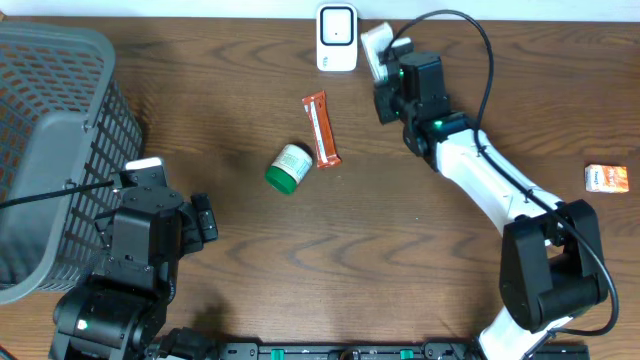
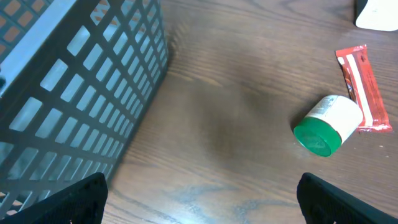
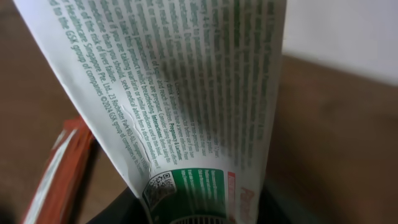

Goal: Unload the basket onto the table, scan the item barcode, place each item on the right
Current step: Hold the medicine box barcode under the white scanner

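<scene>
Right gripper (image 1: 383,68) is clamping the white carton (image 1: 375,46) at the far edge, just right of the scanner (image 1: 337,37) — likely presenting its printed face for reading — while left gripper (image 2: 199,205) is waiting beside the basket (image 1: 60,50), jaws wide apart.

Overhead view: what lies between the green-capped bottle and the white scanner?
An orange snack bar lies flat between the bottle and the scanner; the overhead view shows it.

Overhead: looks straight down from far, takes in the whole surface (image 1: 300,260) and both arms. Left wrist: low, oblique across the surface past the basket (image 2: 81,93), mid-range; shares green-capped bottle (image 2: 328,123) and red bar (image 2: 362,87) with overhead. Right wrist: very close on printed box (image 3: 186,81), which fills the frame; red bar at left edge.
</scene>
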Tool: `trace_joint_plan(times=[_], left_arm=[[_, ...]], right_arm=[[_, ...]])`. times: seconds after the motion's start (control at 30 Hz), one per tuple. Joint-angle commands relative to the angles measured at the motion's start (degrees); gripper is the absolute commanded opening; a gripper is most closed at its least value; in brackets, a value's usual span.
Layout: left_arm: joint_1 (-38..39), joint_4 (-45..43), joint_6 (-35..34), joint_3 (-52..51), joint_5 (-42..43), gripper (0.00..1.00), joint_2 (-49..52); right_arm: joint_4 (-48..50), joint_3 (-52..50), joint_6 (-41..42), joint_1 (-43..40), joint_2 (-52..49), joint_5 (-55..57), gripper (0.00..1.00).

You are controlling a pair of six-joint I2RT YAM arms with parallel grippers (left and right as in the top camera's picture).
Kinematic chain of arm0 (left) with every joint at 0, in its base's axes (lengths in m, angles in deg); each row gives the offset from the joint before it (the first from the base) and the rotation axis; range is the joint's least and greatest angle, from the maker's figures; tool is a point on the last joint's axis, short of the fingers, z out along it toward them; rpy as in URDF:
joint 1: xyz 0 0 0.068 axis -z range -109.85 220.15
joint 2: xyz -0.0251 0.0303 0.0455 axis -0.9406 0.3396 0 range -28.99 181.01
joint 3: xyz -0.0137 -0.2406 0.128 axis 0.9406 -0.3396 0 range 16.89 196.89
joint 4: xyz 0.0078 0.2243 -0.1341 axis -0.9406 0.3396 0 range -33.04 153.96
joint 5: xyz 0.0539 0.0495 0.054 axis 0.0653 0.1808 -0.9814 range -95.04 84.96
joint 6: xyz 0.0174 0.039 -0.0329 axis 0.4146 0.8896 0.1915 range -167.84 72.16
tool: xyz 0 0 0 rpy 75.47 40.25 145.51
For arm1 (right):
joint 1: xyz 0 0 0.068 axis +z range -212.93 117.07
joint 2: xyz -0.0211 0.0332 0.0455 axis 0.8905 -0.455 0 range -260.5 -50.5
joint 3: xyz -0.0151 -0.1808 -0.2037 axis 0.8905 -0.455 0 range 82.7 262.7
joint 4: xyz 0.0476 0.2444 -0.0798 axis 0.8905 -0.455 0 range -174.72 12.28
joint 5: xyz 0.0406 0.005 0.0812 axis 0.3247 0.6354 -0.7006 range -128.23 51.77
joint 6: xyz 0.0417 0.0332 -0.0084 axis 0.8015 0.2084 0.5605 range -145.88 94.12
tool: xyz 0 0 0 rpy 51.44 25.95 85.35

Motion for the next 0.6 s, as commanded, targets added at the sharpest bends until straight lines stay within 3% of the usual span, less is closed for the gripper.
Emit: trace_joint_plan(times=[0.0,0.07,0.2,0.57], left_arm=[[-0.31,-0.02,0.74,0.52,-0.52,0.98,-0.24],[-0.31,-0.02,0.74,0.52,-0.52,0.98,-0.26],[-0.31,-0.02,0.74,0.52,-0.52,0.98,-0.24],[-0.31,-0.04,0.74,0.52,-0.52,0.98,-0.24]], right_arm=[[3.54,0.22,-5.44,1.11,0.22,8.33,0.41],[7.13,0.24,-8.02,1.44,-0.61,10.71,0.40],[13.42,0.61,-12.85,1.46,-2.23,14.32,0.27],[14.69,14.43,-24.39,2.78,-15.74,19.28,0.34]])
